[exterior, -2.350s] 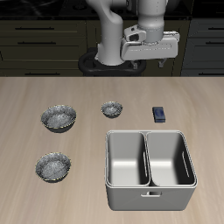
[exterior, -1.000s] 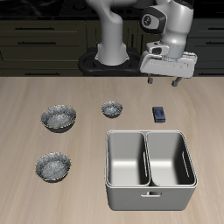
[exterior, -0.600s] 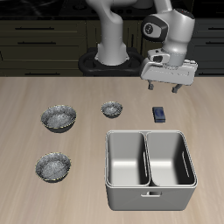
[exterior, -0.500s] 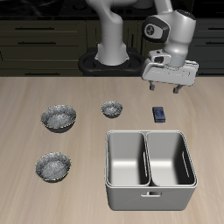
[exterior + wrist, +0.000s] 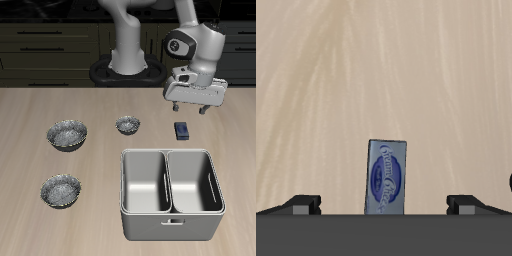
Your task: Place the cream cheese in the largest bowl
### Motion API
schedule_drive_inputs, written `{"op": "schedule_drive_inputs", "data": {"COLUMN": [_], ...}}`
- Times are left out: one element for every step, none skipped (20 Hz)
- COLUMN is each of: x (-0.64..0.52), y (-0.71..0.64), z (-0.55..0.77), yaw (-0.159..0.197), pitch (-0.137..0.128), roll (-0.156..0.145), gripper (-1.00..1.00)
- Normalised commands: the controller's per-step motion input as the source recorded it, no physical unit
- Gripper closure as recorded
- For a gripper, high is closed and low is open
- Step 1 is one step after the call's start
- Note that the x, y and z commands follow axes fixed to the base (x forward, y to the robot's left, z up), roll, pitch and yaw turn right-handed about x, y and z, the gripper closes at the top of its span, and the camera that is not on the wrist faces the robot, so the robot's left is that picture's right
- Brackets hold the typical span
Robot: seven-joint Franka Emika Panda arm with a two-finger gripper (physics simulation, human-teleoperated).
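The cream cheese is a small dark blue box lying flat on the table, just behind the grey bin. In the wrist view it lies between my fingertips, lengthwise. My gripper is open and empty, hanging a little above and behind the box, fingers pointing down. The largest bowl, speckled grey-white with a dark outside, stands far across the table from the box. A similar, slightly smaller bowl stands nearer the front edge. The tiny bowl stands between the largest bowl and the box.
A grey two-compartment bin stands near the front edge, just in front of the cream cheese. The robot's base stands at the table's back, with dark cabinets behind it.
My gripper has come down and toward the table's front, closing in above the cream cheese. It stays open. The box and the bowls have not moved.
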Motion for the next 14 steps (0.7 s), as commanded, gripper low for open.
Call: {"op": "schedule_drive_inputs", "data": {"x": [-0.01,-0.02,-0.03,0.02,-0.03,0.01,-0.07,-0.06,0.0,0.02,0.04,0.06,-0.03,-0.02], "y": [0.01,0.05,-0.02,-0.04,-0.1,-0.03,-0.15,0.0,-0.13,-0.11,-0.25,-0.17,-0.12,-0.11], "z": [-0.16,-0.1,-0.19,-0.19,-0.25,-0.09,-0.49,-0.11,-0.25,-0.2,-0.31,-0.3,-0.25,-0.2], "yaw": [0.008,0.016,0.011,0.01,-0.011,0.01,-0.01,0.015,0.002,-0.035,0.023,-0.035,-0.062,0.019], "pitch": [0.051,-0.023,0.012,0.029,0.044,-0.012,0.103,-0.007,0.041,0.082,-0.085,0.12,0.105,-0.027], "roll": [0.036,0.009,-0.026,0.007,-0.005,-0.009,0.009,0.017,-0.039,0.015,-0.015,-0.02,0.076,-0.049], "gripper": [-1.0,-1.0,-1.0,-1.0,-1.0,-1.0,-1.0,-1.0,-1.0,-1.0,-1.0,-1.0,-1.0,-1.0]}}
